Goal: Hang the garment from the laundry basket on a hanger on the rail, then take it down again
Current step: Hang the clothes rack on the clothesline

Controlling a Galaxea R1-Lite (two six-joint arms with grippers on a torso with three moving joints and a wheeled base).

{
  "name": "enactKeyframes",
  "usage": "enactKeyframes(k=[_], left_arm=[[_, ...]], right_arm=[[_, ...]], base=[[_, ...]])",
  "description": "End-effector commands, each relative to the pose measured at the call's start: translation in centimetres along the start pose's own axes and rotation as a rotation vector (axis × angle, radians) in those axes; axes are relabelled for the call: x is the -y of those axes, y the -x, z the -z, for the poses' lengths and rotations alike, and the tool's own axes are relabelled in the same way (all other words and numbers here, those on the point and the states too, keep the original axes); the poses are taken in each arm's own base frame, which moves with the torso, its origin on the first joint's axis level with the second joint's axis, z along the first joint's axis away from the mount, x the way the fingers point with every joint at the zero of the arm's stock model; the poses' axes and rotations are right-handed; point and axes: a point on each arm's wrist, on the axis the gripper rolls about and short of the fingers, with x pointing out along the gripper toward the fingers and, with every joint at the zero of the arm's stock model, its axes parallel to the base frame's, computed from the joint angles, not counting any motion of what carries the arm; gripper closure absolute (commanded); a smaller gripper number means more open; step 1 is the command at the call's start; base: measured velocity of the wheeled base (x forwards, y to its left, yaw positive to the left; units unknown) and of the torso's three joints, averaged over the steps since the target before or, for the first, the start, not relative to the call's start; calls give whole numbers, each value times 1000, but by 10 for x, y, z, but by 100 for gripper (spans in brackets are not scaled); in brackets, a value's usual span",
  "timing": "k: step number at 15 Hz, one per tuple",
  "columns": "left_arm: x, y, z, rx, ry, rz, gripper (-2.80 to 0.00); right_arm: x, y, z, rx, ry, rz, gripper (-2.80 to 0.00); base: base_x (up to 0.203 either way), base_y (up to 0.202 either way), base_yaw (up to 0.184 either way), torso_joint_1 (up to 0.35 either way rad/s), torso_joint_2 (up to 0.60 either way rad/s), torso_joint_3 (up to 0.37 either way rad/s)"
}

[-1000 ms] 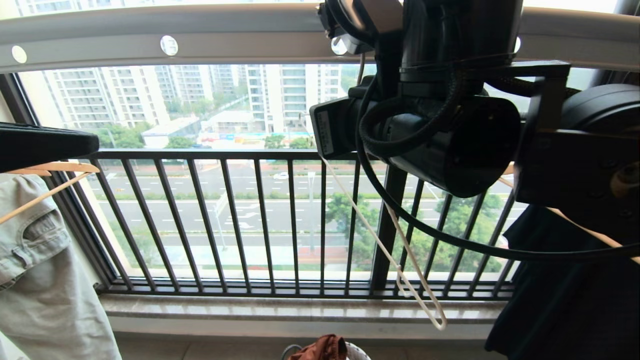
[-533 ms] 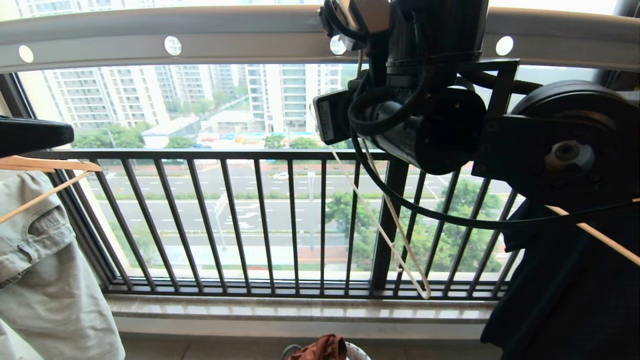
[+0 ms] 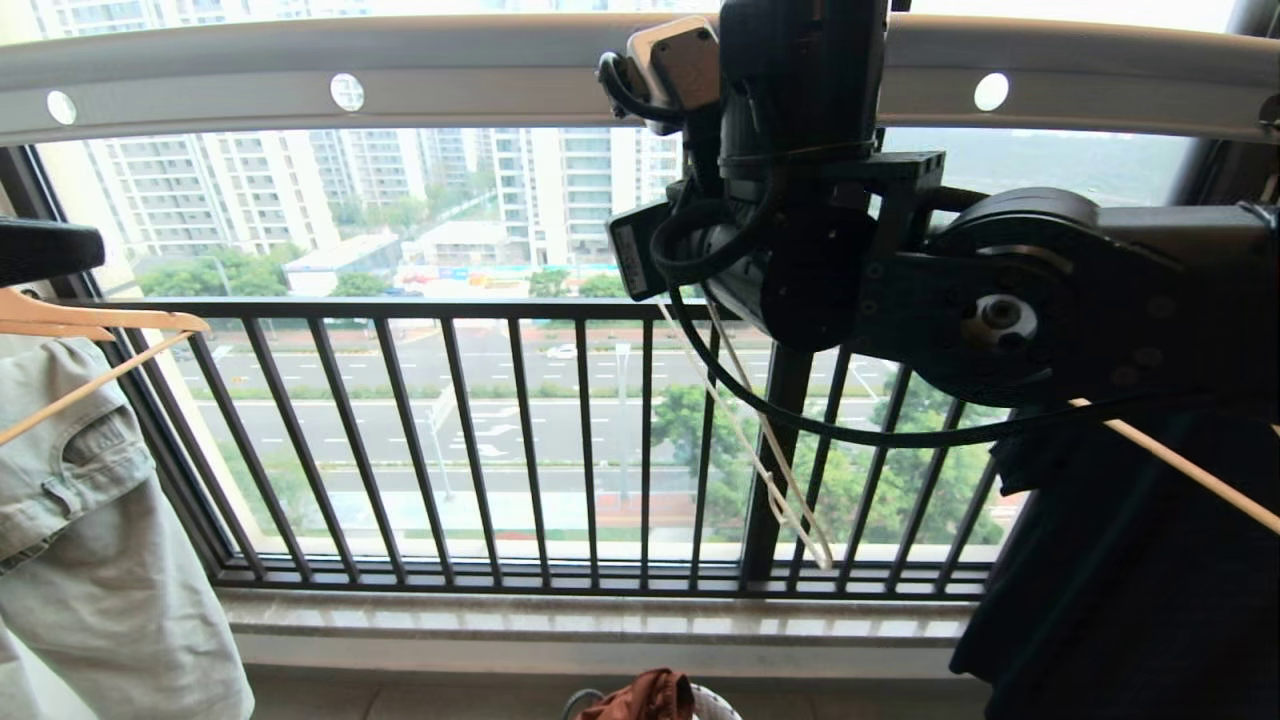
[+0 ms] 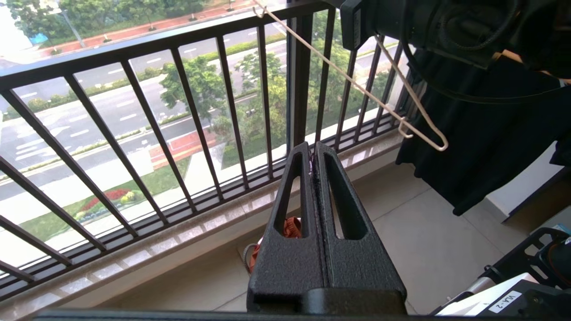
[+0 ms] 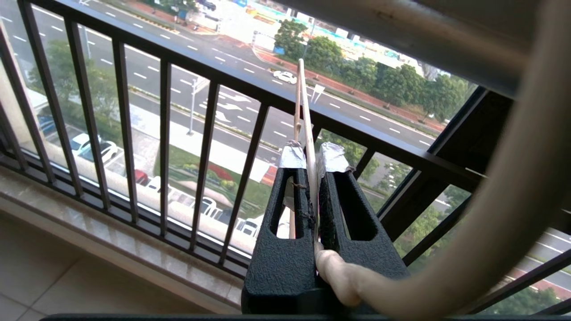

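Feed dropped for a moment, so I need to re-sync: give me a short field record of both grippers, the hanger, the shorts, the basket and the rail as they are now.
right gripper: shut on the cream wire hanger, raised close under the rail
left gripper: shut, empty, out to the left of the basket
hanger: gripped near its neck, body dangling before the black balcony railing, no garment on it
rust-brown shorts: bunched in the laundry basket
laundry basket: on the floor below the sill
rail: silver bar with round holes, overhead
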Motion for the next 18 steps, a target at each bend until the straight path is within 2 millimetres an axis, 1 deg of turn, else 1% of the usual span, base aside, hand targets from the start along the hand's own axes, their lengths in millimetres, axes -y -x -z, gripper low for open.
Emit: enactKeyframes(k=[1,4,7,8,11,13,16,17,18], left_arm=[[-2,5,0,10,4,0,0],[-3,7,-1,17,-3,-1,0],[-4,12,-5,39,4,2,0],[-4,13,-4,41,4,3,0],[-4,13,-5,42,5,4,0],[-5,14,-5,45,6,3,0],[-6,17,-6,55,11,4,0],[-6,18,-7,58,12,4,0],[-6,19,-6,59,12,4,0]], right_arm=[[-3,-12,7,-14,8,12,0],[-5,-18,13,-27,36,17,0],[-5,-17,11,-19,38,15,0],[-4,-16,10,-15,42,15,-280],[1,-7,2,-2,34,16,-280],[6,12,-8,15,26,0,-280],[26,56,-24,42,23,-27,-280],[34,74,-29,51,22,-42,-280],[44,97,-34,56,23,-64,-280]], base=[[0,0,0,0,0,0],[0,0,0,0,0,0],[0,0,0,0,0,0],[0,0,0,0,0,0],[0,0,0,0,0,0],[0,0,0,0,0,0],[0,0,0,0,0,0],[0,0,0,0,0,0],[0,0,0,0,0,0]])
